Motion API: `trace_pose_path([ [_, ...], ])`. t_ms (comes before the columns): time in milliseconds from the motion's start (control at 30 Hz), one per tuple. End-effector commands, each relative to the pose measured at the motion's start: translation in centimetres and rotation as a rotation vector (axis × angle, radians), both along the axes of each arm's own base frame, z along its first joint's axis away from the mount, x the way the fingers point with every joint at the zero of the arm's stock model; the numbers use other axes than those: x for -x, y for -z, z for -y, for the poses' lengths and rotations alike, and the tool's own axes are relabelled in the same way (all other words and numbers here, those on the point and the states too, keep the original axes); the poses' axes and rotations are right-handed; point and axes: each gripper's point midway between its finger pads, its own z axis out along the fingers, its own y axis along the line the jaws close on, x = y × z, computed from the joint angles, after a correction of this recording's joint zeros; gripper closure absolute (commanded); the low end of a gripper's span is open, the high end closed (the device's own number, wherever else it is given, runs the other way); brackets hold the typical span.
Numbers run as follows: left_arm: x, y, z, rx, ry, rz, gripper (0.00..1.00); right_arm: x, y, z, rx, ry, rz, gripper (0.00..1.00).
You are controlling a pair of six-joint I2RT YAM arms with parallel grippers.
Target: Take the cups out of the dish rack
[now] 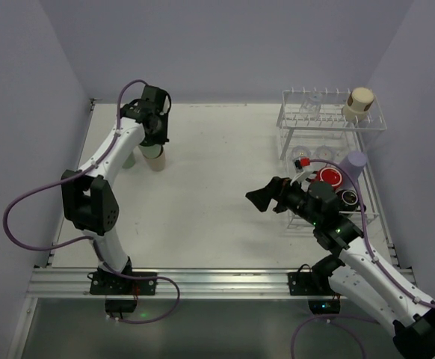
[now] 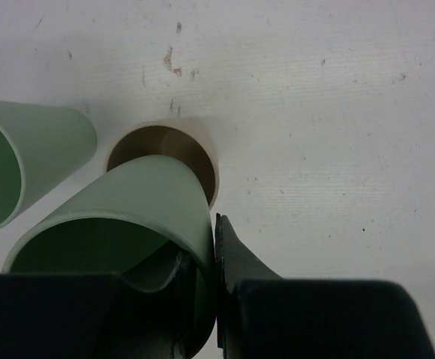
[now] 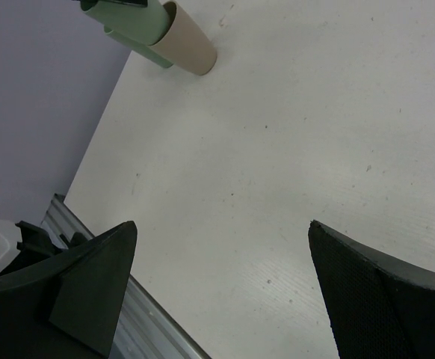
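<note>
Pinching the rim of a green cup (image 2: 128,202) in the left claw (image 2: 202,258), one finger inside and one outside, tilting it with its base at or just inside the mouth of a tan cup (image 2: 161,142) standing on the table (image 1: 217,194); not telling how deep from these views. Reading this as stacking unloaded cups at the far left. Seeing another green cup (image 2: 23,164) just beside the tan one, apart from it. Holding the right claw (image 3: 221,224) wide and gripping nothing, hovering over bare table just left of the rack (image 1: 286,112). Judging the job as partly done: three cups out, several to go. Counting in the rack a cream cup (image 1: 359,103) on the upper tier, then a lavender cup (image 1: 356,160), a red mug (image 1: 328,177) and a black mug (image 1: 348,198) lower down, plus what look like clear glasses (image 1: 301,152), too faint to count. Working on a white matte tabletop carrying a few small brown scuffs (image 2: 171,60). Sitting inside plain pale lavender walls (image 1: 225,45), with a metal rail (image 1: 217,283) along the near edge carrying both arm bases.
</note>
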Motion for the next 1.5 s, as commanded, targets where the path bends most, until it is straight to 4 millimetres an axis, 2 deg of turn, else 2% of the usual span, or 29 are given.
trace_pose_path([
  [0, -0.6, -0.3, 0.0, 0.011, 0.042, 0.013, 1.00, -0.2, -0.7, -0.3, -0.005, -0.016, 0.029, 0.01],
  [133, -0.7, 1.1, 0.1, 0.009, 0.046, -0.020, 0.93, -0.2, -0.6, -0.4, 0.000, -0.015, 0.026, 0.01],
  [167, -0.8, 1.3, 0.0, 0.009, 0.043, -0.023, 0.87, -0.2, -0.5, -0.4, 0.001, -0.017, 0.024, 0.01],
  [333, -0.8, 2.5, -0.1, 0.002, 0.042, -0.044, 0.73, -0.4, -0.4, -0.2, 0.010, -0.006, 0.022, 0.01],
  [467, -1.0, 2.5, -0.3, -0.013, 0.038, -0.039, 0.64, -0.5, -0.6, -0.2, 0.012, -0.002, 0.021, 0.01],
  [533, -1.1, 1.8, -0.4, -0.012, 0.034, -0.022, 0.59, -0.5, -0.5, -0.3, 0.014, -0.004, 0.013, 0.01],
  [667, -1.6, -1.2, 0.0, 0.022, 0.034, 0.062, 0.39, -0.7, -1.5, -0.2, 0.006, 0.007, 0.027, 0.01],
  [700, -1.5, -3.3, 0.3, 0.051, 0.038, 0.116, 0.36, -0.6, -1.4, 0.0, 0.012, 0.013, 0.020, 0.01],
  [733, -1.8, -4.6, 0.5, 0.073, 0.038, 0.160, 0.28, -0.7, -1.7, 0.2, 0.016, 0.026, 0.025, 0.01],
  [767, -1.8, -6.1, 0.9, 0.099, 0.047, 0.201, 0.25, -0.8, -2.0, 0.4, 0.018, 0.037, 0.032, 0.01],
  [833, -1.1, -10.5, 2.2, 0.192, 0.091, 0.330, 0.19, -0.9, -2.4, 1.1, 0.039, 0.072, 0.037, 0.01],
  [867, -0.5, -12.2, 2.8, 0.235, 0.118, 0.377, 0.19, -1.2, -3.2, 1.8, 0.048, 0.106, 0.060, 0.01],
  [900, 1.8, -14.1, 4.1, 0.316, 0.198, 0.424, 0.18, -1.2, -3.1, 2.3, 0.081, 0.118, 0.062, 0.01],
  [933, 2.3, -16.4, 5.5, 0.376, 0.257, 0.515, 0.18, -1.4, -3.4, 2.9, 0.131, 0.126, 0.095, 0.02],
  [967, 3.9, -15.1, 6.4, 0.418, 0.295, 0.499, 0.18, -2.1, -4.7, 4.1, 0.155, 0.195, 0.122, 0.03],
  [1000, 6.6, -17.8, 7.2, 0.478, 0.361, 0.575, 0.18, -2.1, -4.2, 5.2, 0.198, 0.238, 0.098, 0.07],
  [1033, 8.0, -18.9, 8.5, 0.518, 0.415, 0.629, 0.17, -2.5, -4.6, 6.1, 0.212, 0.286, 0.100, 0.09],
  [1067, 9.5, -16.6, 9.2, 0.544, 0.439, 0.591, 0.16, -3.2, -5.1, 7.8, 0.224, 0.378, 0.102, 0.11],
  [1100, 12.0, -18.0, 9.5, 0.578, 0.492, 0.646, 0.15, -3.5, -5.0, 8.9, 0.232, 0.430, 0.093, 0.16],
  [1133, 13.5, -18.2, 10.7, 0.610, 0.542, 0.673, 0.14, -4.0, -5.0, 10.5, 0.233, 0.511, 0.082, 0.18],
  [1167, 14.8, -15.1, 11.2, 0.625, 0.561, 0.619, 0.13, -4.4, -4.7, 11.9, 0.243, 0.578, 0.073, 0.19],
  [1200, 16.8, -15.9, 11.5, 0.658, 0.619, 0.665, 0.12, -4.8, -4.8, 13.6, 0.261, 0.657, 0.077, 0.19],
  [1233, 17.9, -15.2, 11.8, 0.672, 0.652, 0.655, 0.11, -5.1, -4.9, 15.0, 0.273, 0.718, 0.075, 0.18],
  [1267, 18.7, -12.5, 11.8, 0.674, 0.660, 0.611, 0.11, -5.5, -5.1, 17.4, 0.279, 0.816, 0.070, 0.17],
  [1300, 19.9, -12.9, 11.6, 0.694, 0.692, 0.647, 0.09, -5.6, -5.2, 18.6, 0.283, 0.867, 0.065, 0.17],
  [1333, 20.3, -12.1, 11.5, 0.693, 0.697, 0.645, 0.08, -5.8, -5.3, 20.4, 0.280, 0.936, 0.054, 0.16],
  [1367, 20.7, -10.7, 11.3, 0.689, 0.699, 0.628, 0.07, -6.2, -5.7, 21.3, 0.273, 0.980, 0.064, 0.15],
  [1433, 21.6, -11.3, 10.9, 0.687, 0.719, 0.653, 0.06, -6.8, -5.1, 24.1, 0.329, 1.107, 0.051, 0.11],
  [1467, 21.9, -11.8, 10.8, 0.679, 0.731, 0.675, 0.06, -7.0, -5.1, 24.9, 0.343, 1.141, 0.043, 0.08],
])
